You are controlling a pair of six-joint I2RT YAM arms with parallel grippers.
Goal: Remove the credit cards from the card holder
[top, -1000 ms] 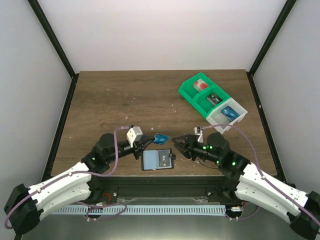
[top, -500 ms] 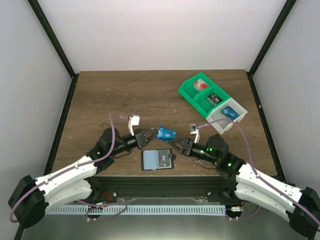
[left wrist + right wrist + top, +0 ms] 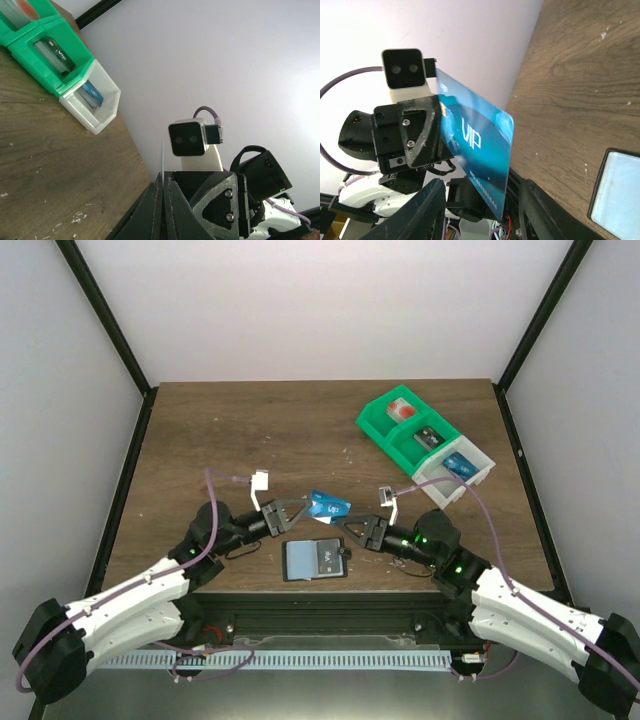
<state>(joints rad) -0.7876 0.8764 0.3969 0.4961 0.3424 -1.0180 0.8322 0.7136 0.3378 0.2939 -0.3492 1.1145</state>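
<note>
The left gripper [image 3: 304, 507] clamps 1 thin, glossy blue credit card [image 3: 329, 506]. The right gripper [image 3: 348, 527] stands apart beside it, over the woodgrain table [image 3: 250, 430].

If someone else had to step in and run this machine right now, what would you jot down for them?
Left gripper: shut on a blue credit card, held above the table.
Right gripper: open, fingers at the card's free end, not gripping.
Card holder: flat on the table beneath them.
Done: one card out.
Left: set it down; whether more cards are inside, I cannot tell.
</note>
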